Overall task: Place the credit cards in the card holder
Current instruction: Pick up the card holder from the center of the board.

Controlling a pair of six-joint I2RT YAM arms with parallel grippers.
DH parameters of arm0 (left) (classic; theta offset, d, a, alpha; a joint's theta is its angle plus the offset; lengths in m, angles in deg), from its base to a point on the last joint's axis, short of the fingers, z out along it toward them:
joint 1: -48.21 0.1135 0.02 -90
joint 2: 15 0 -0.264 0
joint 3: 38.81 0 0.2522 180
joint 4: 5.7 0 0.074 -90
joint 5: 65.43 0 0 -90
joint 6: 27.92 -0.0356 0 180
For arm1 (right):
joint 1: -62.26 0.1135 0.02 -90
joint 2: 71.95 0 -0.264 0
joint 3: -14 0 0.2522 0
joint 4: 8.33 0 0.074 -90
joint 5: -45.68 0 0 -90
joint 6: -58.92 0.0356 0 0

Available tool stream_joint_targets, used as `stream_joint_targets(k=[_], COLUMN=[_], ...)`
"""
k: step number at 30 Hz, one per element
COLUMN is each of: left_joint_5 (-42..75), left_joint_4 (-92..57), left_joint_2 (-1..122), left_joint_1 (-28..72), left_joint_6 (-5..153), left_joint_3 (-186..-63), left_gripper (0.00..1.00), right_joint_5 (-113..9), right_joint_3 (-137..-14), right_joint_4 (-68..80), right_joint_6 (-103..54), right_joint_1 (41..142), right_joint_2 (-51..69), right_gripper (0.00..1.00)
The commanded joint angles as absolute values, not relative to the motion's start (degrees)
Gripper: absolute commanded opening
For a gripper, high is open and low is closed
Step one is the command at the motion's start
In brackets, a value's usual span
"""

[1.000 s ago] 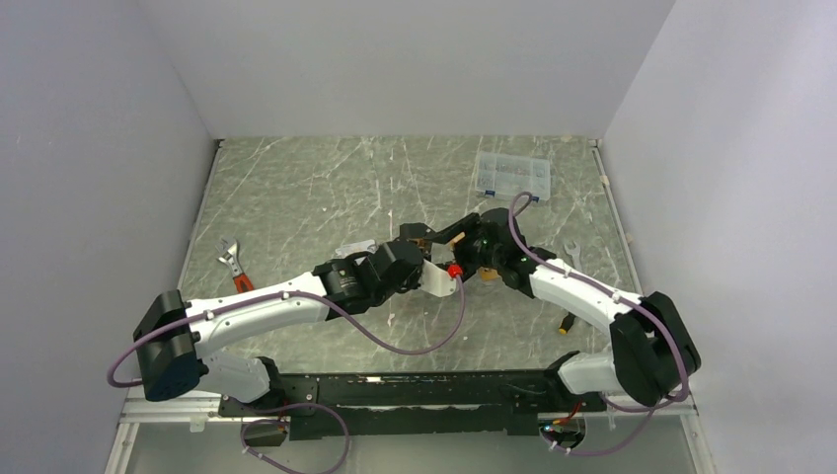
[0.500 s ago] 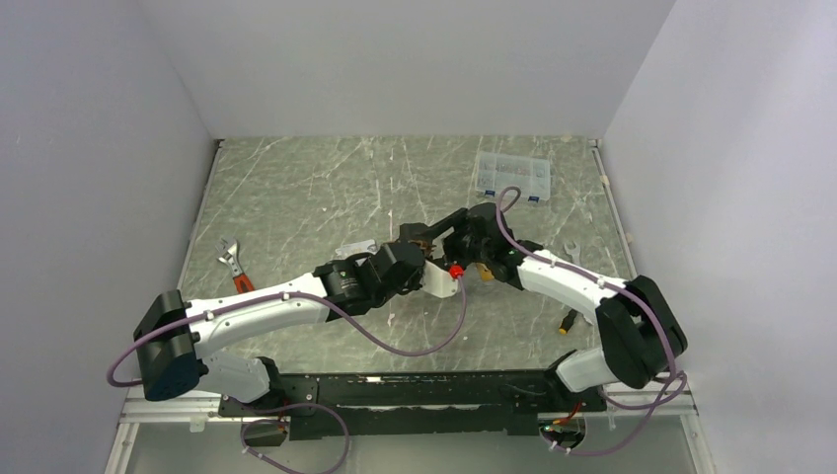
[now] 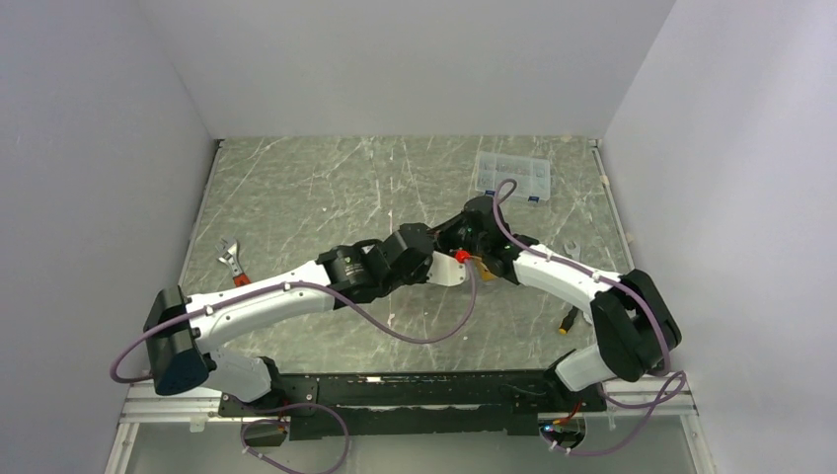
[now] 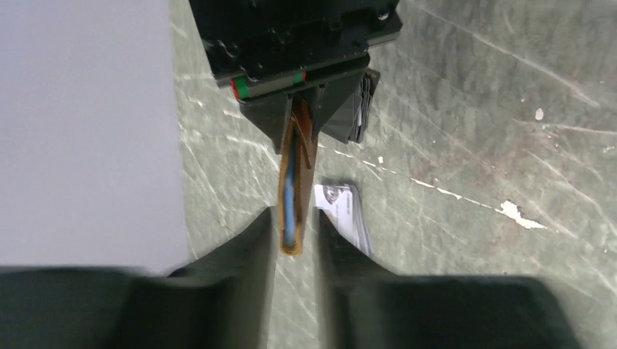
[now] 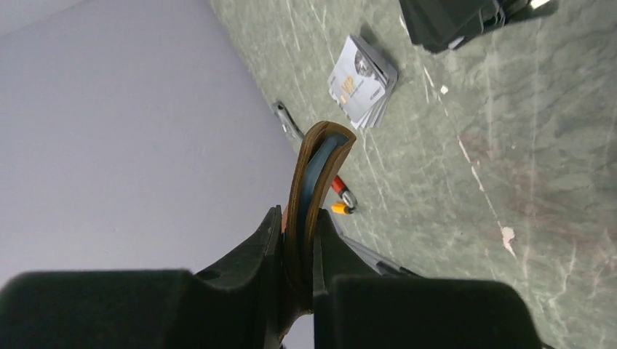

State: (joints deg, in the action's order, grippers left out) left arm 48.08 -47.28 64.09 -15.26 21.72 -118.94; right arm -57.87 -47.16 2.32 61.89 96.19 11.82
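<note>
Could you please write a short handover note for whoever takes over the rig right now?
Left gripper: opening around the wallet, held on edge above the table.
Right gripper: shut on the wallet's other end.
Cards: silver pile and black pile lie loose on the table.
Done: wallet picked up; whether any card is inside cannot be told.
Left: slot the piles into it.

card holder (image 4: 293, 190) (edge-on) between the fingers (image 4: 240, 273).
</note>
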Motion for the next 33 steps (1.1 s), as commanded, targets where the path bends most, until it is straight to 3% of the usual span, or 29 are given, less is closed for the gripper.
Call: stream_joint_targets(k=[1,3,7,10,15,23,33], left_joint_5=[41.36,35.33,22.54,5.18,-20.44,-32.51,-42.05], left_joint_4=[-57.25,-62.56,-66.50,-68.69,-70.70,-53.22,-37.62], left_joint_2=[64.80,64.33,61.33,60.24,61.78,57.87,54.79], left_joint_1=[-15.67,-14.83,-10.16,-0.96,15.72,27.47,30.92], left_joint_6=[31.93,35.85,41.48,46.60,54.46,68.38,78.23], left_joint_3=[-129.21,-132.05,-134.73,-137.71,-139.78,-123.90,-112.25], left_gripper=[0.53,0.77,0.90,0.99,0.99,0.99,0.94], right_joint_5=[-55.36,-55.71,-56.22,-58.59,-61.00,-69.68,-79.08], right_joint_3=[-49.79,-50.17,-49.72,-46.68,-48.24,-44.64,-46.79], right_joint_4=[3.97,4.15,5.12,1.21,1.06,-12.54,-19.44], right_joint_6=[57.28,53.00,44.14,39.38,25.48,17.30,15.64], right_joint_1=[94.48,93.41,91.36,90.32,90.59,90.82,94.89], right_joint_2=[9.17,7.63,3.97,1.62,-0.59,-7.67,-4.43], right_gripper=[0.00,0.00,0.00,0.00,0.00,0.00,0.00])
